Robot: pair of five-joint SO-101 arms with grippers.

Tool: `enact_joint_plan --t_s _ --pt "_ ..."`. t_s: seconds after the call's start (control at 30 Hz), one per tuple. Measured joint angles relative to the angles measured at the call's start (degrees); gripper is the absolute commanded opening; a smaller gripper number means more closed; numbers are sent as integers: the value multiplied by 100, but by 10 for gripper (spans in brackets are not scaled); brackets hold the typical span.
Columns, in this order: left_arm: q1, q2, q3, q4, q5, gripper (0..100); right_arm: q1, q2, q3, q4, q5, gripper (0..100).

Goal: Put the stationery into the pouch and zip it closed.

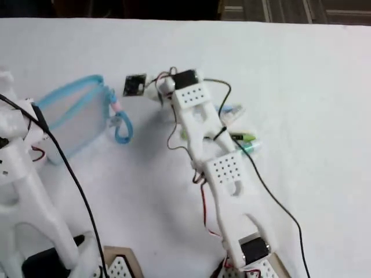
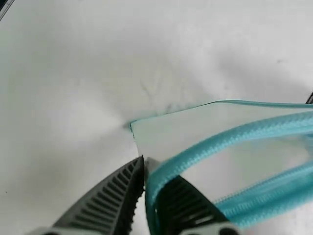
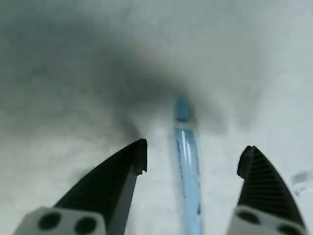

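Observation:
The clear pouch (image 1: 75, 119) with a blue zipper (image 1: 69, 92) lies open at the left of the table, a blue strap (image 1: 122, 130) at its right end. My left gripper (image 2: 145, 167) is shut on the pouch (image 2: 220, 129) at its corner, just beside the zipper band (image 2: 234, 137). In the high view this gripper (image 1: 33, 113) sits at the pouch's left end. My right gripper (image 3: 194, 155) is open, low over the table, with a blue pen (image 3: 187, 161) lying between its fingers, untouched. Green pens (image 1: 246, 139) and the blue pen (image 1: 232, 109) lie beside the right arm (image 1: 200, 116).
A white cloth (image 1: 301, 69) covers the table. The right arm's cables (image 1: 272, 197) trail over it toward the front edge. The arm bases (image 1: 116, 263) stand at the front. Open room lies at the back and right.

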Motion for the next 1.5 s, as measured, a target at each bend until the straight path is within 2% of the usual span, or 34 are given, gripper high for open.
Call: enact_joint_plan --t_s 0.13,0.27,0.3,0.6,0.83,1.0,1.23,1.5 --pt "0 0 0 0 0 23 0 264 -220 44 105 244" --pt "0 0 0 0 0 23 0 281 -255 53 176 43" --pt "0 0 0 0 0 23 0 281 -255 53 176 18" --pt "0 0 0 0 0 23 35 220 -396 510 290 19" --pt "0 0 0 0 0 23 220 -360 -1143 774 -580 19" --pt "35 0 0 0 0 23 246 -1266 -1688 791 -1635 19" --pt "554 0 0 0 0 23 255 -3182 -1697 809 -3218 19" --pt "633 -527 211 0 -211 23 369 -5582 -1758 941 -3569 18"
